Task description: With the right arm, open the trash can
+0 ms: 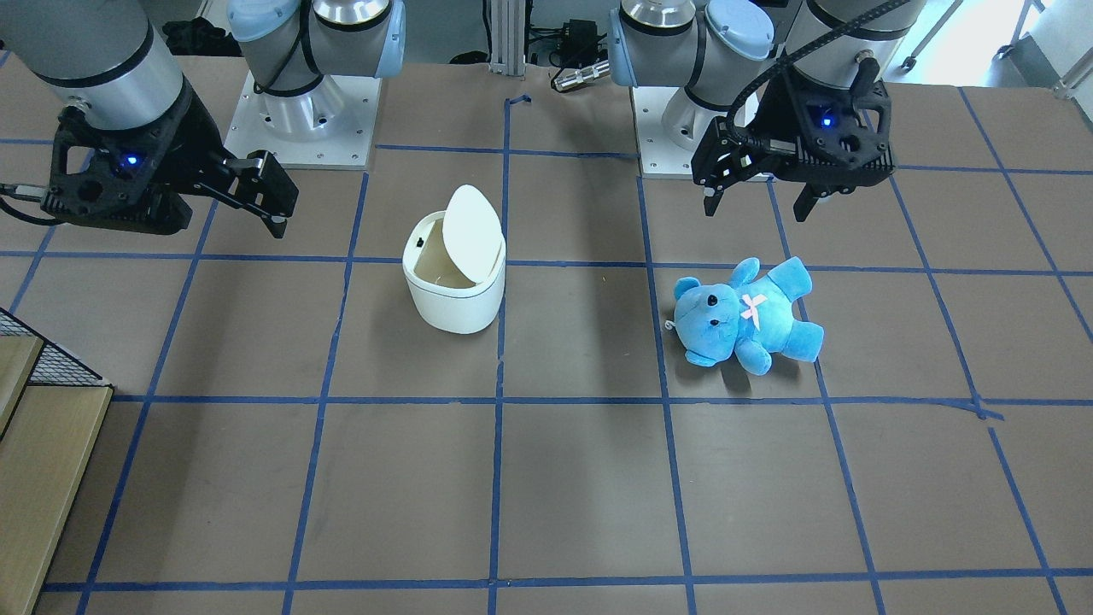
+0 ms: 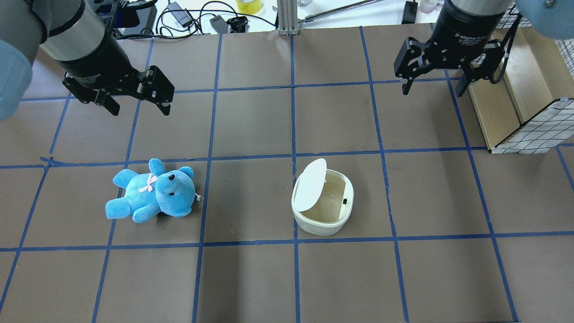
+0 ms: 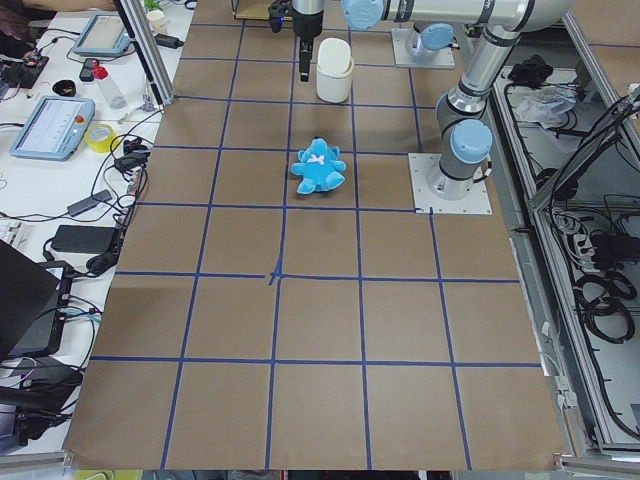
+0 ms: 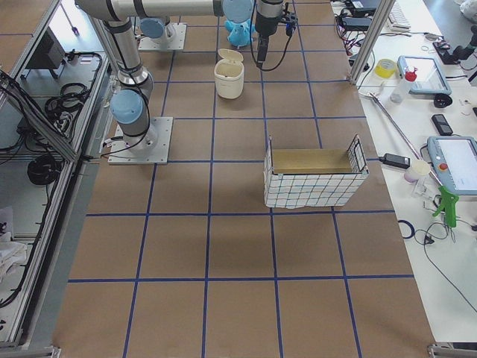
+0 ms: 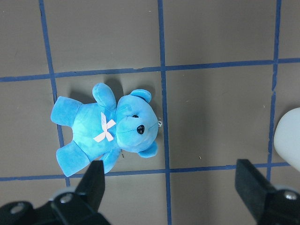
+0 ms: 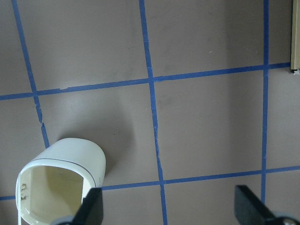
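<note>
The right wrist view's bottom edge is cutting off the trash can, leaving one wall and part of its hollow showing, and the right tool is appearing only as two dark finger stubs. In the left wrist view the trash can is showing as a blurred white sliver at the right edge, with the left tool being cropped likewise. Overhead, the raised lid is hiding part of the trash can's inside

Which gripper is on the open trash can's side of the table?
The right gripper, open and empty, on the trash can's half by the wire-sided box. The left gripper hangs on the blue teddy's half.
</note>
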You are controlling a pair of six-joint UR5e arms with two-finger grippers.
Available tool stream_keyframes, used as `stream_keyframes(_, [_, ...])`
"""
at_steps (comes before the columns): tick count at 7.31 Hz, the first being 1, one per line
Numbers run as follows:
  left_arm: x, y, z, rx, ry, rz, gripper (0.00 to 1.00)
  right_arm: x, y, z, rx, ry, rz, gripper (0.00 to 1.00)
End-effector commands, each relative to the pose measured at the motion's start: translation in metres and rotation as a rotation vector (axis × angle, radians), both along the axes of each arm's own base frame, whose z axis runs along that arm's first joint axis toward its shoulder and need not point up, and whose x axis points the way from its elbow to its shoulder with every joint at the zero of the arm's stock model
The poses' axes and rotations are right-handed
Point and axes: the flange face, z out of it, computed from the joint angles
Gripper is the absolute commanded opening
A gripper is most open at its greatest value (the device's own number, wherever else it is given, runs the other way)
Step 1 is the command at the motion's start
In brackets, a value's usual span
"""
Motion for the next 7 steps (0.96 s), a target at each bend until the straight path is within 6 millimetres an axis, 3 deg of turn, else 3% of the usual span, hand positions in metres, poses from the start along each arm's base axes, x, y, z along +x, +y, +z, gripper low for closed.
stream_keyframes(1, [0.0001, 0.0, 0.0, 0.0, -0.001, 0.0, 1.0, 0.0095, 0.0019, 0.0013, -0.005, -0.03, -0.008, 1.0])
stream_keyframes(7, [0.0001, 0.0, 0.0, 0.0, -0.001, 0.0, 1.0, 0.0074, 0.0003, 0.0008, -0.008, -0.01, -0.001, 1.0])
